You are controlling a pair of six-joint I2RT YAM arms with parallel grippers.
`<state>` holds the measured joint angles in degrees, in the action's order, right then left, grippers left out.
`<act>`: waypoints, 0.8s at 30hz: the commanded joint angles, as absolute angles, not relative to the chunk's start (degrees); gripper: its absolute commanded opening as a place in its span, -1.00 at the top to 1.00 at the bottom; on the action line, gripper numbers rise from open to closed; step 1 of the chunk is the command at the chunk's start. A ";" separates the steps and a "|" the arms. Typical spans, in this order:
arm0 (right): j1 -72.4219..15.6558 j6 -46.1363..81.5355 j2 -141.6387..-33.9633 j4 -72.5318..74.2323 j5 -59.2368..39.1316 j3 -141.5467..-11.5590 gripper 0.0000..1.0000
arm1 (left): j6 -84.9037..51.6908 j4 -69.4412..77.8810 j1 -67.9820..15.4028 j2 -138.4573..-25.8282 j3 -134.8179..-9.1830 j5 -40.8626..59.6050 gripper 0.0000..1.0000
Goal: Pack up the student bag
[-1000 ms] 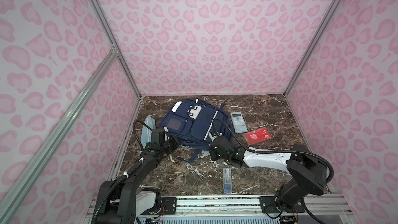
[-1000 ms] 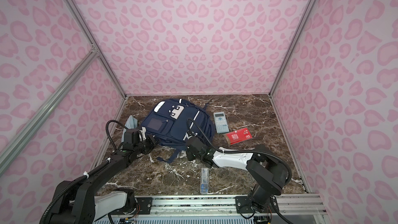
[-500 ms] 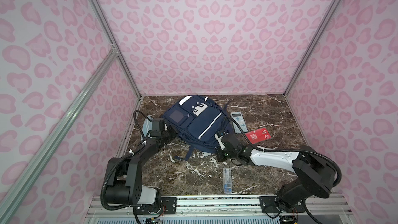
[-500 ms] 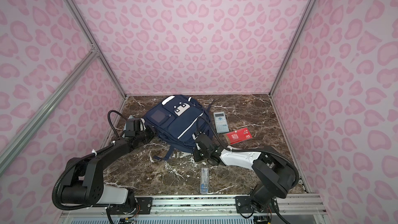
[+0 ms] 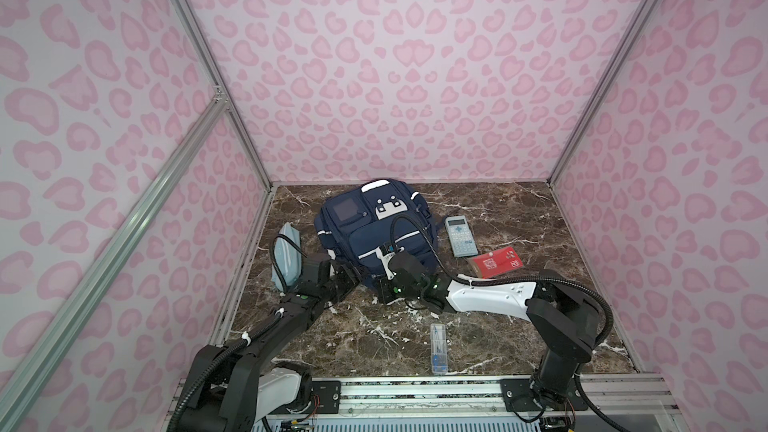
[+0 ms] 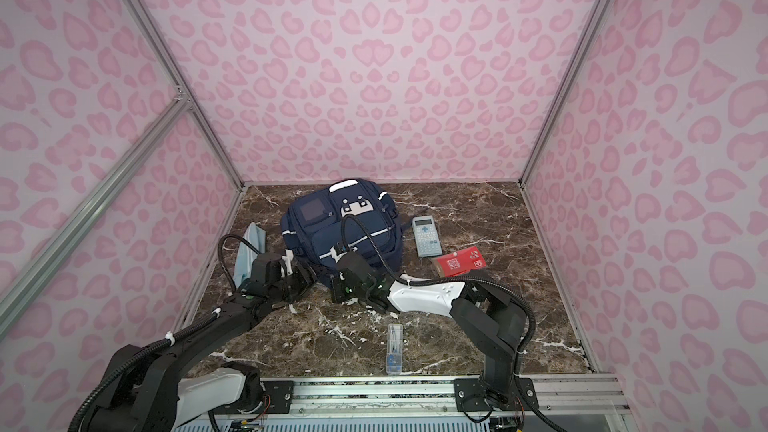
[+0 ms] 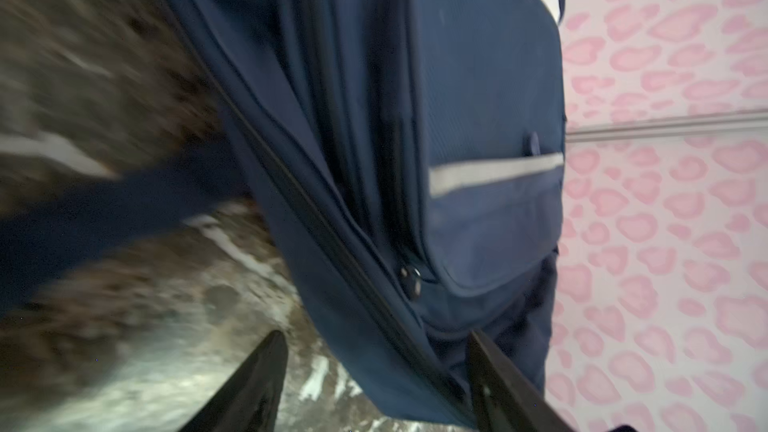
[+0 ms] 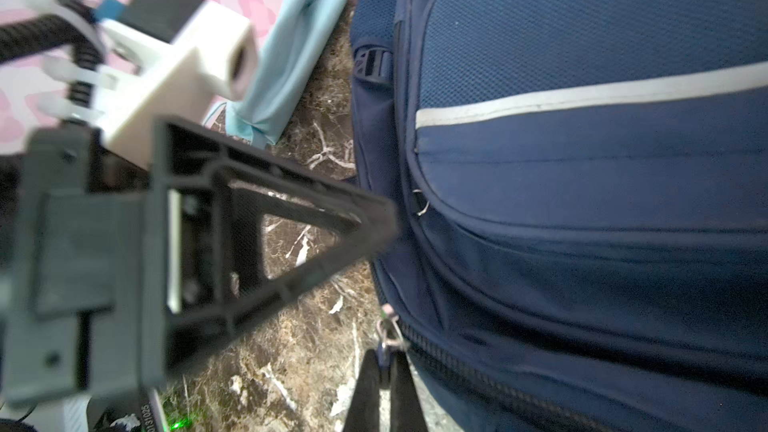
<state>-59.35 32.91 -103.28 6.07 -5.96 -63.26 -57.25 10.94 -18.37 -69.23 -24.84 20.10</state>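
The student bag [image 5: 374, 238] [image 6: 332, 238], navy blue with thin white stripes, lies on the marble floor in both top views. My left gripper [image 5: 356, 275] [image 7: 376, 351] is open at the bag's near left corner. In the left wrist view that corner's fabric [image 7: 374, 359] lies between the spread fingers without being pinched. My right gripper [image 5: 379, 286] [image 8: 384, 361] is shut on a small metal zip pull [image 8: 388, 332] at the bag's near edge. The main zip [image 8: 478, 384] runs away from the pull. The left gripper's dark finger [image 8: 291, 222] shows close by in the right wrist view.
A light-blue pouch [image 5: 286, 257] leans by the left wall. A grey calculator [image 5: 460, 236] and a red booklet [image 5: 496, 263] lie right of the bag. A clear case [image 5: 438, 342] lies near the front rail [image 5: 415, 388]. Pink patterned walls close in three sides.
My left gripper has opened and let go of the bag's corner. The bag has turned and sits squarer to the back wall. The right gripper stayed shut, now further left along the bag's near edge.
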 commanded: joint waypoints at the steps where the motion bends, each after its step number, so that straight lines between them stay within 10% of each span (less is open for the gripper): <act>1: -60.74 29.74 -102.97 7.99 -6.09 -63.35 1.00 | -62.27 19.61 -21.86 -72.02 -25.69 18.97 -0.41; 5: -61.18 28.08 -102.85 5.15 -5.47 -64.52 1.00 | -62.30 20.48 -21.56 -73.92 -24.60 16.90 0.56; 12: -60.23 28.53 -100.27 6.09 -5.70 -60.09 1.00 | -56.92 13.78 -21.56 -72.52 -27.22 12.09 0.29; 16: -59.55 28.95 -98.96 5.06 -6.76 -59.32 1.00 | -57.04 17.01 -21.54 -76.15 -27.56 15.82 0.93; 24: -52.33 28.26 -94.58 0.42 -5.44 -52.54 1.00 | -54.07 13.80 -19.24 -74.74 -27.45 19.64 0.94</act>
<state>-53.10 29.36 -95.42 2.07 -5.69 -53.45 -56.60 12.01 -19.70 -74.67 -26.92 16.78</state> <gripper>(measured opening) 0.048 0.079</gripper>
